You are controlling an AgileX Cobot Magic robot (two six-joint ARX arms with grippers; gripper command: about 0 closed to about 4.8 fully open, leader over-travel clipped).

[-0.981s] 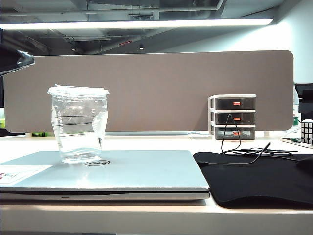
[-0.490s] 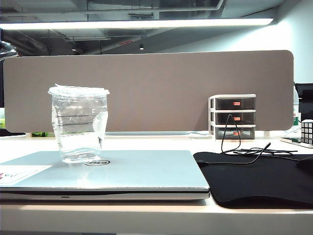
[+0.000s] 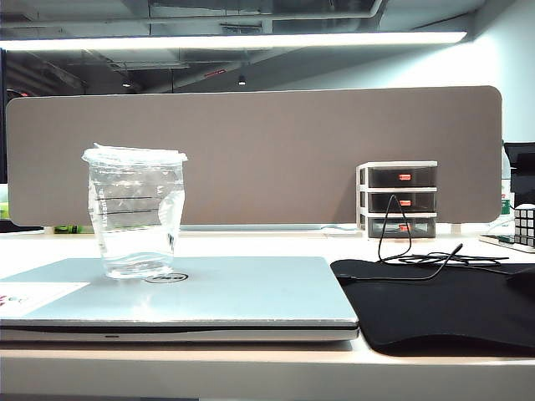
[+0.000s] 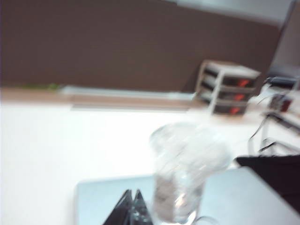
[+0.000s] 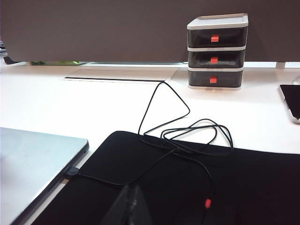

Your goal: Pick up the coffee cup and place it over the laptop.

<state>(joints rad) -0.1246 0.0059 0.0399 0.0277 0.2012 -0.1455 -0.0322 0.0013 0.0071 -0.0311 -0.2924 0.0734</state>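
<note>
Left arm's dark edge gone from exterior view's 10 o'clock corner since earlier frame. Left gripper clenched, empty, backed away from coffee cup. Cup upright on laptop lid. Right gripper clenched, empty, over black mat.

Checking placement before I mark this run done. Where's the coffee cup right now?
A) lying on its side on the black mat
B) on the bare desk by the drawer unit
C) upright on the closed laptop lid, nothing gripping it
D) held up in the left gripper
C: the coffee cup stands upright on the closed laptop, and the left gripper is shut, backed away from it, not on it.
</note>
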